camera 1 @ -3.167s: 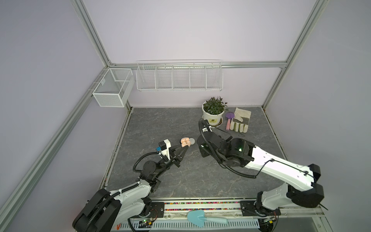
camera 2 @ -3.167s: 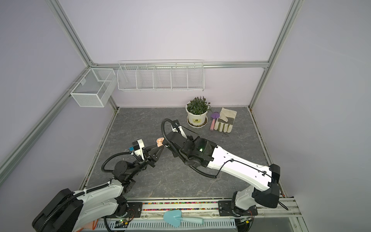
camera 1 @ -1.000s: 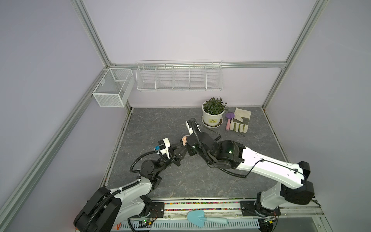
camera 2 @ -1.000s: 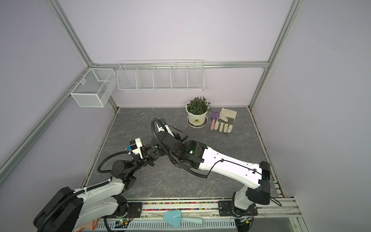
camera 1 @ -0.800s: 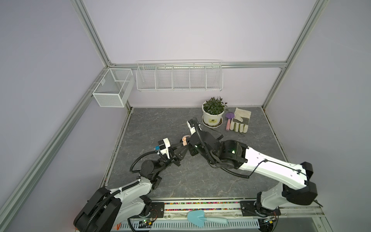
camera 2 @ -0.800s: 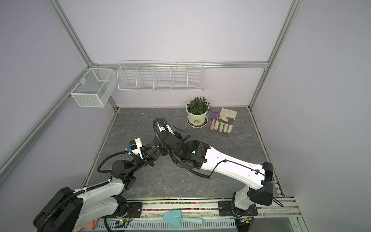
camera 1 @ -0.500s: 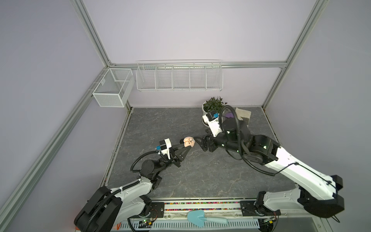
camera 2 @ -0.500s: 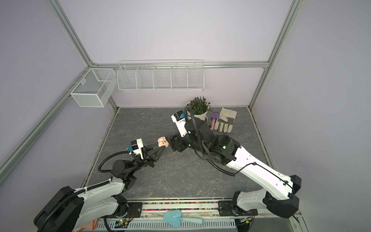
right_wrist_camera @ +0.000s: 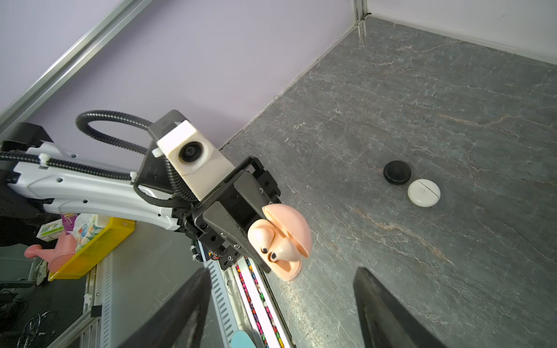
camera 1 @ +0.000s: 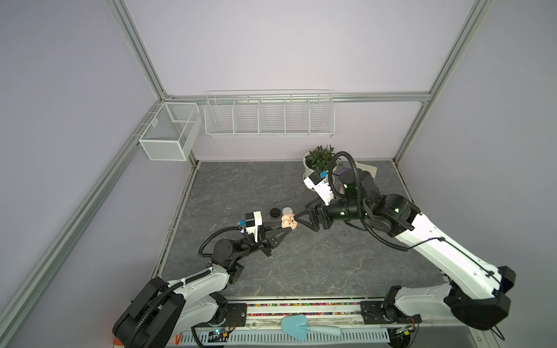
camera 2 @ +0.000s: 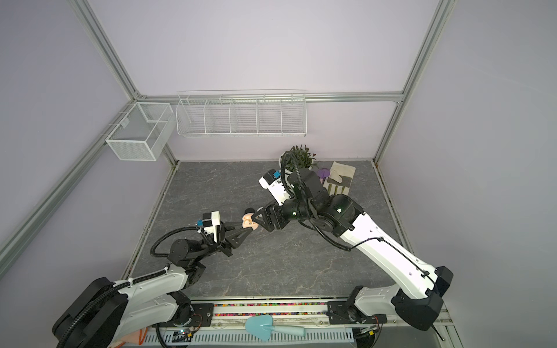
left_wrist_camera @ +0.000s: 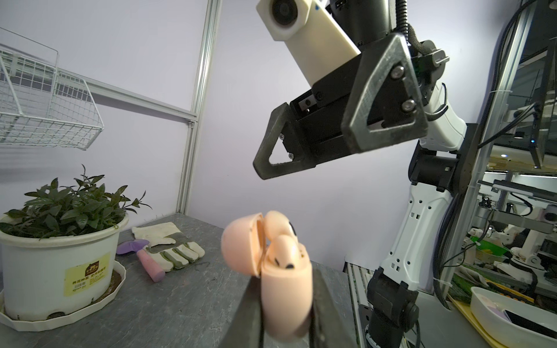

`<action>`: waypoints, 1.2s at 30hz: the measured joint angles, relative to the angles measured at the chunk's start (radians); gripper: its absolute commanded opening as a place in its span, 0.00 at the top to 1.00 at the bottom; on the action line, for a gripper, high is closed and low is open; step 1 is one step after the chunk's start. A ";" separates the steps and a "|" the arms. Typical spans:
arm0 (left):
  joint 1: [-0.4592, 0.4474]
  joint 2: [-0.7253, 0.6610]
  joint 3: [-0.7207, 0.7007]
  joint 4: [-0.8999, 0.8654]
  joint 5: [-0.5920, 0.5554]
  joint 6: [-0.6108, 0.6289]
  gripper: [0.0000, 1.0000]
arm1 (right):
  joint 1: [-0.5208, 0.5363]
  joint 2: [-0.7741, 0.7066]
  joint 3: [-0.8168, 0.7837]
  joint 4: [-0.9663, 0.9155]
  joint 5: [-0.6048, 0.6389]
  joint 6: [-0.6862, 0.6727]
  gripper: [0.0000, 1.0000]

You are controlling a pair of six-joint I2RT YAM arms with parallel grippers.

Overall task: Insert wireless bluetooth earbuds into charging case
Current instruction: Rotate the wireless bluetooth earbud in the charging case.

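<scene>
Above the grey bench (right_wrist_camera: 422,90), the left jaws are clamped on the lower shell of a pink charging case (left_wrist_camera: 286,289) and hold it clear of the surface, its hinged lid swung open. Two pink earbuds (left_wrist_camera: 283,250) sit in the case, their rounded heads standing out above its rim, each showing a small dark dot. The right jaws are spread wide with nothing between them. In both top views their tips point at the case from just beside it (camera 1: 287,221) (camera 2: 248,223), and the left wrist view shows a gap between them and the case. On the bench beyond, a black puck (right_wrist_camera: 397,172) and a white puck (right_wrist_camera: 423,192) lie flat just beside each other, the white one crossed by a thin seam. Near the back wall stands a white plant pot (left_wrist_camera: 60,265) with a yellow label (left_wrist_camera: 87,278). The label carries a brown emblem and small dark characters too fine to read. Beside the pot lie a work glove (left_wrist_camera: 168,247) and a small trowel (left_wrist_camera: 141,256) with a purple blade and a pink handle.
</scene>
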 measured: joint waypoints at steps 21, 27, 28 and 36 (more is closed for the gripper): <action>0.000 -0.014 0.000 0.002 0.027 -0.002 1.00 | -0.001 0.090 0.063 -0.083 0.098 -0.001 0.27; 0.000 -0.016 0.000 -0.002 0.026 -0.002 1.00 | -0.001 0.090 0.064 -0.091 0.110 -0.001 0.28; 0.000 -0.016 0.000 -0.002 0.026 -0.002 1.00 | -0.001 0.090 0.064 -0.092 0.113 -0.001 0.28; 0.000 -0.018 0.000 0.000 0.026 -0.002 1.00 | 0.002 0.090 0.064 -0.127 0.123 -0.002 0.32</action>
